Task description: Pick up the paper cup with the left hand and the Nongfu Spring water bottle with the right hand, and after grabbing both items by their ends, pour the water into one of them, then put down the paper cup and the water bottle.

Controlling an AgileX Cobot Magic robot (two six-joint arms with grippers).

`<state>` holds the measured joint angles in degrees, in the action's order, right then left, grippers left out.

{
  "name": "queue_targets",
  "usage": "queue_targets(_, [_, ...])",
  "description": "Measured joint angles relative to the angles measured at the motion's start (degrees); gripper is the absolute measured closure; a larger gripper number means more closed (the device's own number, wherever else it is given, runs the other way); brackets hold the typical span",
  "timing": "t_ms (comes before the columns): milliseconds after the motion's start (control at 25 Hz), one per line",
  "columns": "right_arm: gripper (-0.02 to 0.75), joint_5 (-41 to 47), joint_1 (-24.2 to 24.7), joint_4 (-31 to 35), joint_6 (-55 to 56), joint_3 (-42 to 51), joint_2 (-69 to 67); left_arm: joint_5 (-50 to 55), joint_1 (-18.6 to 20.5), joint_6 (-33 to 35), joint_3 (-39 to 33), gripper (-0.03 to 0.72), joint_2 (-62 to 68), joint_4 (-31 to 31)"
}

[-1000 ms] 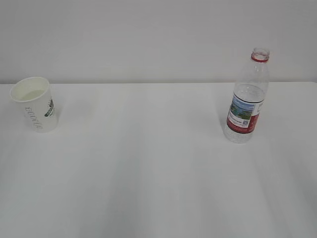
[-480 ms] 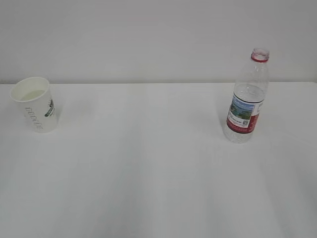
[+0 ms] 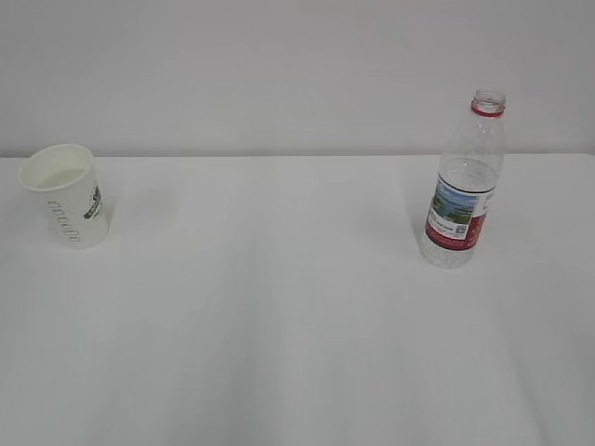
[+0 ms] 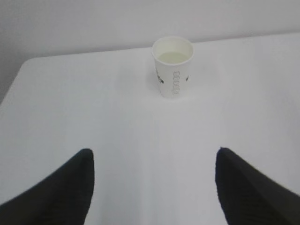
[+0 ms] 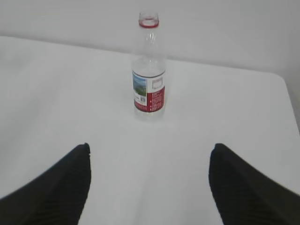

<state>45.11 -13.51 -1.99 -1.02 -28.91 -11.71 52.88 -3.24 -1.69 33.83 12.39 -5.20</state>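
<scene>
left pincer (image 4: 154,161), right pincer (image 5: 149,157): black tapered fingers (image 4: 61,187), finely ribbed surface, rounded tips.

Paper cup (image 3: 67,195) far left of bottle (image 3: 463,181).

ext: slanted down over bench (image 3: 297,307) | wrists: low, facing forward | left shares paper cup (image 4: 173,67), right shares bottle (image 5: 149,65)

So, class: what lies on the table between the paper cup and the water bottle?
Nothing. In the exterior view only bare white table separates the paper cup from the water bottle.
</scene>
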Motion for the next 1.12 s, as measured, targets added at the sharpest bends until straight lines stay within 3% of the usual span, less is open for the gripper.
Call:
queue_targets(360, [0.149, 11.6, 0.0, 0.0, 0.0, -0.7, 0.1, 8.6, 0.0, 1.2, 0.0, 0.101, -0.1, 1.1])
queue_targets(1120, [0.150, 19.7, 0.0, 0.0, 0.2, 0.4, 0.1, 9.8, 0.0, 1.3, -4.0, 0.105, -1.7, 3.0])
